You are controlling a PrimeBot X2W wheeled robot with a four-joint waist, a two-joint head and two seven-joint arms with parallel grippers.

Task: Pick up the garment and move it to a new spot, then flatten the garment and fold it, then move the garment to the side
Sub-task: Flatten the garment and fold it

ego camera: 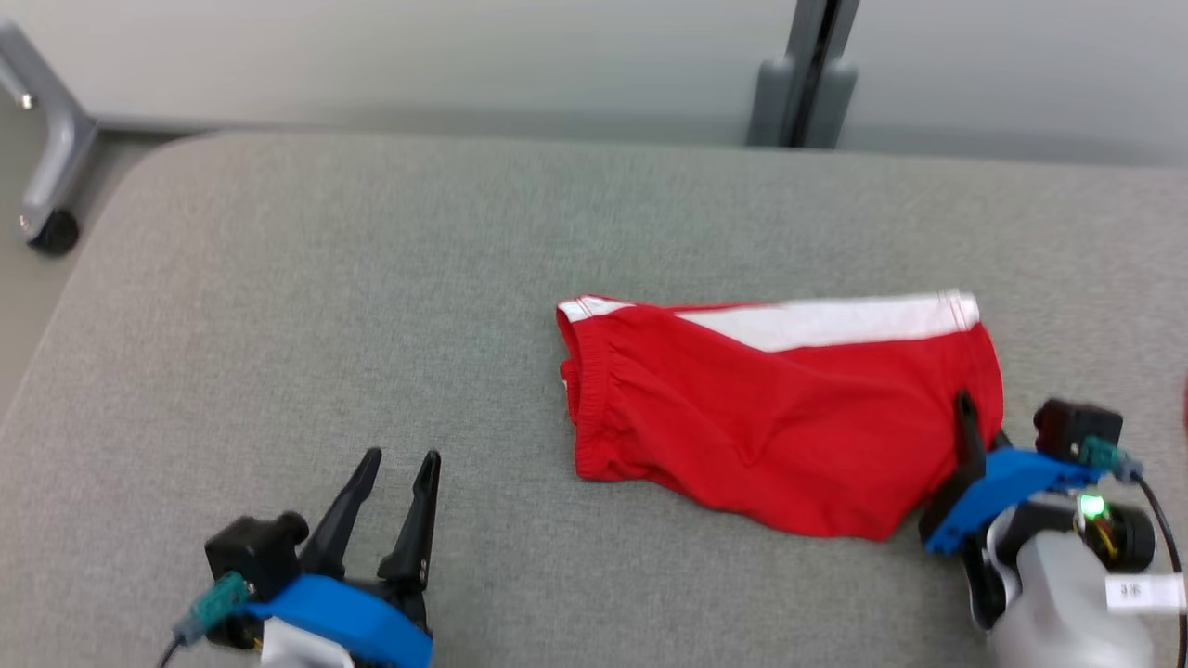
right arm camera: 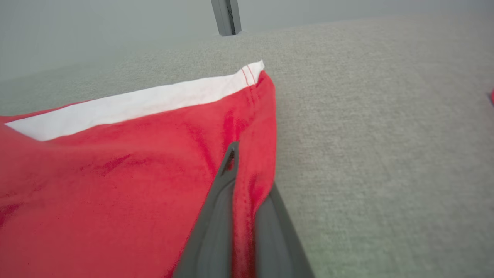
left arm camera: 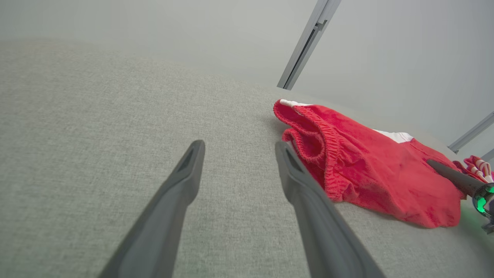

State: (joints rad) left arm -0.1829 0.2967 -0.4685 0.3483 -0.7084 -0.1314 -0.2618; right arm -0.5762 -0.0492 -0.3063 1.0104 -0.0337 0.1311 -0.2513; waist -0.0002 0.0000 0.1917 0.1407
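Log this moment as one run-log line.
phase: grasp | right gripper: shut on red shorts, right end | left gripper: open, clear of shorts | red shorts: lying on grey padded table, not lifted

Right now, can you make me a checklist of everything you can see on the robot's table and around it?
Surface: grey fabric-covered table, bare across its left half.
Job's things: red garment with a white band, lying rumpled toward the right.
Clutter: red-and-white cloth at the far right edge.
Grippers: left gripper open, apart from the garment; right gripper shut on the garment's right edge.
Cables: black cable at the right wrist, off the garment.
Surroundings: pale wall, grey post, wheeled frame leg.
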